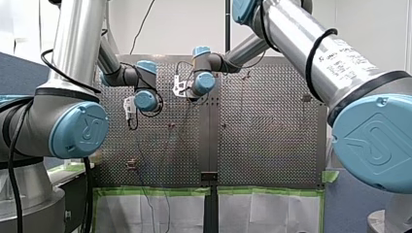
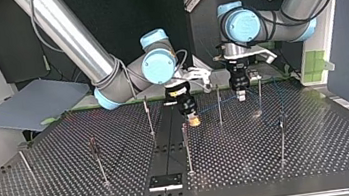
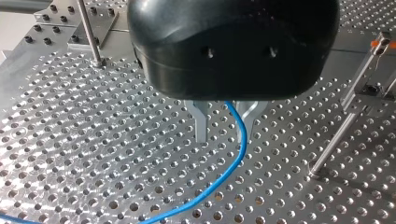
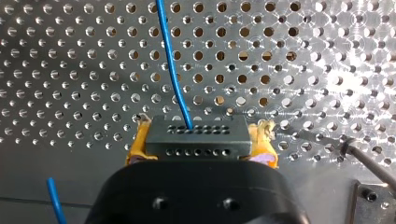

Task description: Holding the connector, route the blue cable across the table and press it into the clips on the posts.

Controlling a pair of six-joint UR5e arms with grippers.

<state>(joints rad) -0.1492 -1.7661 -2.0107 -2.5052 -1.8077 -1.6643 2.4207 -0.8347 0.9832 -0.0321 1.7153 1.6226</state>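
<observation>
The blue cable (image 4: 175,70) leaves the connector (image 4: 198,128) straight ahead, and the right gripper (image 4: 201,140) pinches that connector between its yellow pads. The cable spans above the table (image 2: 320,150) to the left gripper (image 3: 224,135), whose fingers stand apart around it. It passes a post (image 2: 219,107) between the two grippers.

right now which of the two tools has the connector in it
My right tool, the one with yellow pads: it is shut on the dark connector. My left tool has metal fingers that only straddle the blue cable, with a gap.
</observation>
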